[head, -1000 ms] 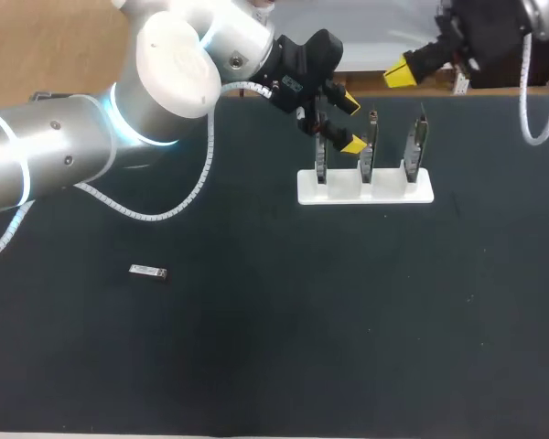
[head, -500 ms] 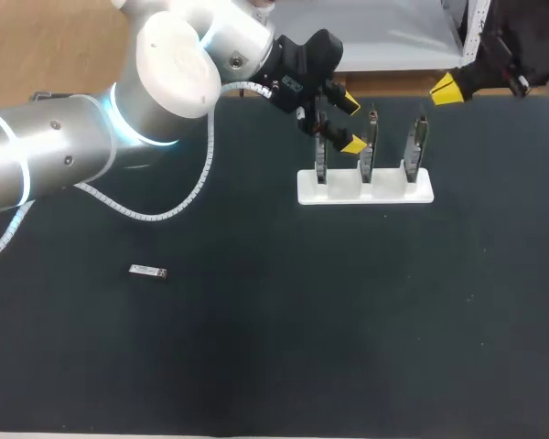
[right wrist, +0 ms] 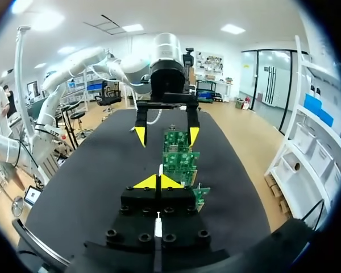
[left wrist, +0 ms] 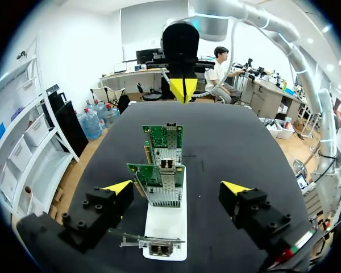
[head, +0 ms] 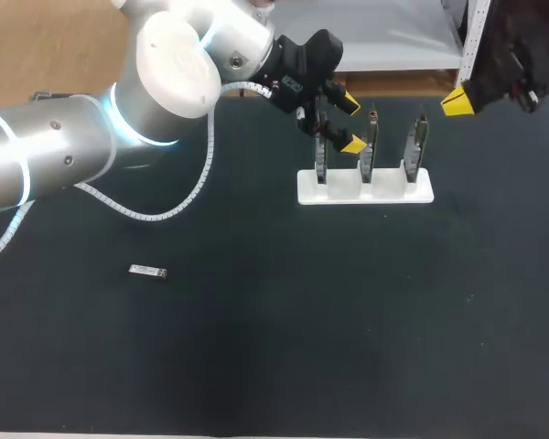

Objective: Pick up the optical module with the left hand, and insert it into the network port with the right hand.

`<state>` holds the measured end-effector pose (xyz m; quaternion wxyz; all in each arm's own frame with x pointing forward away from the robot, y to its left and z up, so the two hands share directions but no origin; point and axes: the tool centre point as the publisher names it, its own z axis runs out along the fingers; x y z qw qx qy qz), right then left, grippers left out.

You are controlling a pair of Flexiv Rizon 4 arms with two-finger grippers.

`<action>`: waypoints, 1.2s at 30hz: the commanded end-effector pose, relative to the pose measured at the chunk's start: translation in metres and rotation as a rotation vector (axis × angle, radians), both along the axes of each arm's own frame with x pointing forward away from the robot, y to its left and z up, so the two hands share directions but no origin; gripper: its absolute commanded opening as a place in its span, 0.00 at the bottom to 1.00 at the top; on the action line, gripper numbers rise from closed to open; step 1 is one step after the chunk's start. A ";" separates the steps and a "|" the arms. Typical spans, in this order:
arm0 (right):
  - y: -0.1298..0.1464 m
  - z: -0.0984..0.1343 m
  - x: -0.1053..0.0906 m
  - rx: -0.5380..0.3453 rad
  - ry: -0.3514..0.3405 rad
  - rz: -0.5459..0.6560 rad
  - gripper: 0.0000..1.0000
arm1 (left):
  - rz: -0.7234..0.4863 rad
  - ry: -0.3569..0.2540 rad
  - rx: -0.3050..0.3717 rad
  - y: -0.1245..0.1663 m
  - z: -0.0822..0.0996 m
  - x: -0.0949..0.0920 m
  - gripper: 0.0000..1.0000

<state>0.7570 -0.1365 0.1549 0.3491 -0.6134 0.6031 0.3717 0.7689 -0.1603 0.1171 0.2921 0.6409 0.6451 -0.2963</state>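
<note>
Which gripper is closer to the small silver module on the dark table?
Left. From the small silver module, left gripper is at the white stand; right gripper farther beyond.

Two arms in silver-grey and white, black claws tipped yellow.

Left arm (head: pixel 64 165): thick silver-grey tubes, a large white round joint cap (head: pixel 174 59), pale-blue lit rings (head: pixel 119 123) at the joints. A white ribbed cable (head: pixel 197 183) loops along it to a black wrist. Left claw (head: pixel 349 122): blocky black fingers (left wrist: pixel 96 219) studded with round socket screws, each ending in a bright yellow wedge; small red-and-green mark low on one finger. Right arm (left wrist: pixel 273 25): same pale silver tubing, several blue rings. Right claw (right wrist: pixel 159 182): black screwed block, yellow wedge tips, thin white strip down its middle seam.
</note>
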 end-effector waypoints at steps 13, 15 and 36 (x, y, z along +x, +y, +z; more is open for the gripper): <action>-0.011 -0.010 0.013 0.026 0.005 0.043 0.00 | -0.001 0.003 0.005 -0.001 0.000 0.002 1.00; -0.011 -0.010 0.015 0.025 0.005 0.044 0.00 | -0.001 0.003 0.005 -0.001 0.000 0.002 1.00; -0.008 -0.014 0.020 0.029 0.000 0.018 0.00 | -0.001 0.003 0.005 -0.001 0.000 0.002 1.00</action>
